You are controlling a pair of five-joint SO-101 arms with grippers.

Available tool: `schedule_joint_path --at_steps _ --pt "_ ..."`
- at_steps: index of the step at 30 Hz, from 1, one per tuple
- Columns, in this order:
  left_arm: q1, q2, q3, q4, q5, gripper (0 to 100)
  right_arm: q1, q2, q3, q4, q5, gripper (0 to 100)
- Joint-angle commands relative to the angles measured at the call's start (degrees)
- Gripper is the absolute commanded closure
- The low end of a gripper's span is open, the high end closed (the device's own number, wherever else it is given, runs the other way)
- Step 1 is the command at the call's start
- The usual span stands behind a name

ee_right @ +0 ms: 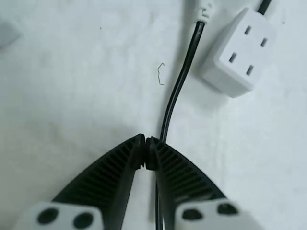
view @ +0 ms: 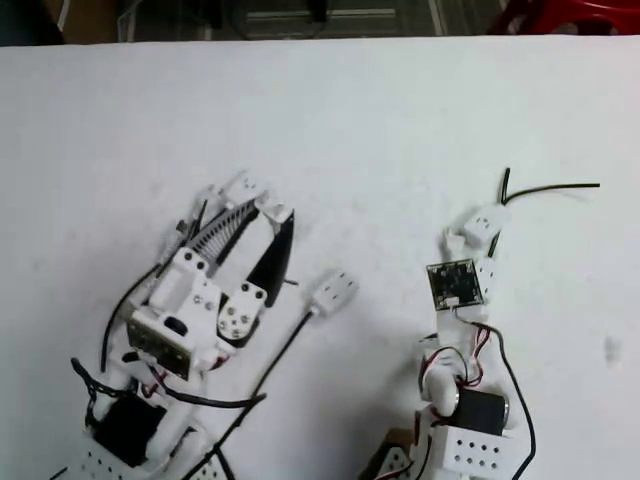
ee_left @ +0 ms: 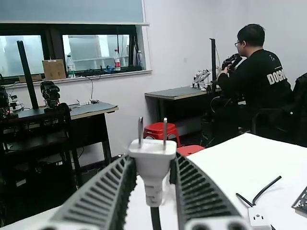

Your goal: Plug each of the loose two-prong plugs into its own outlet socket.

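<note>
My left gripper point(ee_left: 152, 175) is shut on a white two-prong plug point(ee_left: 152, 160), raised off the table with its prongs pointing away from the wrist. From above, that gripper point(view: 270, 212) is at the table's left-centre. A white outlet socket point(view: 333, 290) lies to its right, a black cable trailing toward the front. My right gripper point(ee_right: 145, 146) is shut with its tips touching and hangs just over the table. A black cable point(ee_right: 178, 81) runs beneath it. A second white socket point(ee_right: 240, 50) lies just beyond, also seen from above point(view: 485, 222).
A thin black cable point(view: 550, 187) curves across the table beyond the right socket. A small bent wire scrap point(ee_right: 160, 74) lies beside the cable. The table's far half is bare white. The arm bases and their wiring crowd the front edge.
</note>
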Motion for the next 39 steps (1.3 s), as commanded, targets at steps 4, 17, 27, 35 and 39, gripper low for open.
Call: schedule_joint_path --at_steps 4,17,27,35,39 --pt "0.84 -0.57 -0.26 -1.49 0.26 98 -4.53 -0.40 0.44 0.31 0.26 98.1" --pt "-1.63 -0.57 -0.09 2.20 0.35 98 -1.45 -1.19 -25.93 -8.40 0.18 98.1" --pt "-1.45 -0.57 1.67 3.34 0.35 98 -9.27 -1.19 -45.27 -20.62 -0.09 98.1" --pt "-1.45 -0.57 1.93 3.34 0.62 98 -37.14 -1.10 -49.32 -19.30 -7.30 98.1" --pt "-1.45 -0.57 1.93 3.34 0.62 98 -53.85 -0.92 -48.97 -19.30 -7.56 98.1"
